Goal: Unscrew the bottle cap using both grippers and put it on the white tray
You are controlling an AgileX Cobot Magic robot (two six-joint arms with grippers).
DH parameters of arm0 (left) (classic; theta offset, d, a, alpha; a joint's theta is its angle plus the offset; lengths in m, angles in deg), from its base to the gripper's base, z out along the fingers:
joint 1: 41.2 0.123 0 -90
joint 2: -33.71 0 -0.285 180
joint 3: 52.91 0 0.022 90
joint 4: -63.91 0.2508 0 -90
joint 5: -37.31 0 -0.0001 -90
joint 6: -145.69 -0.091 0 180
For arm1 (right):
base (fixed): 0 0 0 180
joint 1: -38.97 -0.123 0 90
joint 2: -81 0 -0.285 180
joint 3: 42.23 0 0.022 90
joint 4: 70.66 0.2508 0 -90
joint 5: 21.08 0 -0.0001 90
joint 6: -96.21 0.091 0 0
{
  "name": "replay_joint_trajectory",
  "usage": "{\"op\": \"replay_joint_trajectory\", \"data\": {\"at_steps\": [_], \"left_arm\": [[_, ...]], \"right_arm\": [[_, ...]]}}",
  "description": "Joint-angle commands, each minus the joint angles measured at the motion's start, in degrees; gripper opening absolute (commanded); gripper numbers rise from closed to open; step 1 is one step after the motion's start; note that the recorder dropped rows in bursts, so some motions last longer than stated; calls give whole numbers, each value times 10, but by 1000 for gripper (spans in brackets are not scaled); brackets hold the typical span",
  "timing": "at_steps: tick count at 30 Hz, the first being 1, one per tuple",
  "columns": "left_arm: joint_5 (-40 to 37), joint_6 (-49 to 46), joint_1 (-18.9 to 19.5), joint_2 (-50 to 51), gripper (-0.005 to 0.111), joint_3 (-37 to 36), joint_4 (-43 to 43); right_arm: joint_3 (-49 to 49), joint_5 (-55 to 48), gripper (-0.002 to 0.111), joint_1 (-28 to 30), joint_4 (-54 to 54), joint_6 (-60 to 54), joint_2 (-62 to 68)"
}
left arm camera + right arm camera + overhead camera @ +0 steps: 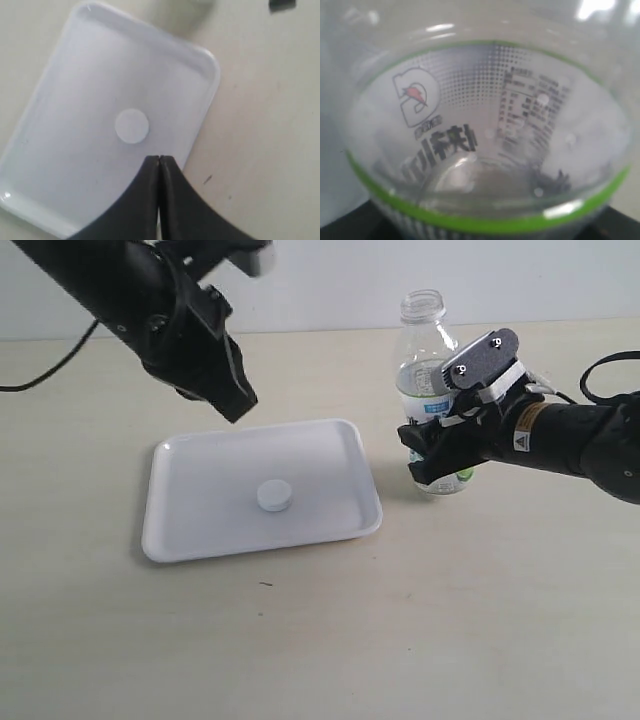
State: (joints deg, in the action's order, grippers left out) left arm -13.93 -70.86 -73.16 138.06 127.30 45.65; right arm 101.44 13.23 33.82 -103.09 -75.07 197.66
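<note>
Bottle cap (pixel 274 495) flat at centre of white tray (pixel 180 530), left hand (pixel 240 405) above tray edge, fingers together, empty, right hand (pixel 445 410) clamped on upright uncapped bottle (pixel 422 315), beside tray on surface (pixel 400 620)

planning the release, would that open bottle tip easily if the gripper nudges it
Probably yes. The bottle looks empty, so it is likely light, and it stands tall on a narrow base. Its thin clear wall may dent under the right gripper, which grips its lower part.
</note>
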Motion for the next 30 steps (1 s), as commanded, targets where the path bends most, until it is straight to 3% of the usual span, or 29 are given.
{"op": "replay_joint_trajectory", "data": {"at_steps": [1, 8, 14, 19, 24, 30], "left_arm": [[105, 11, 0, -105, 0, -91, -53], [154, 12, 0, -239, 0, -180, -55], [177, 24, 0, -330, 0, -202, -47], [177, 24, 0, -351, 0, -202, -47], [177, 24, 0, -358, 0, -202, -47], [177, 24, 0, -359, 0, -202, -44]], "right_arm": [[1, 39, 0, 1, 10, 4, 16], [1, 38, 3, 1, 5, 2, 31], [1, 39, 61, 1, 4, 1, 31], [1, 39, 81, 1, 6, -3, 31], [1, 10, 90, 1, 6, -12, 22], [1, -53, 91, 1, 9, 6, -25]]}}
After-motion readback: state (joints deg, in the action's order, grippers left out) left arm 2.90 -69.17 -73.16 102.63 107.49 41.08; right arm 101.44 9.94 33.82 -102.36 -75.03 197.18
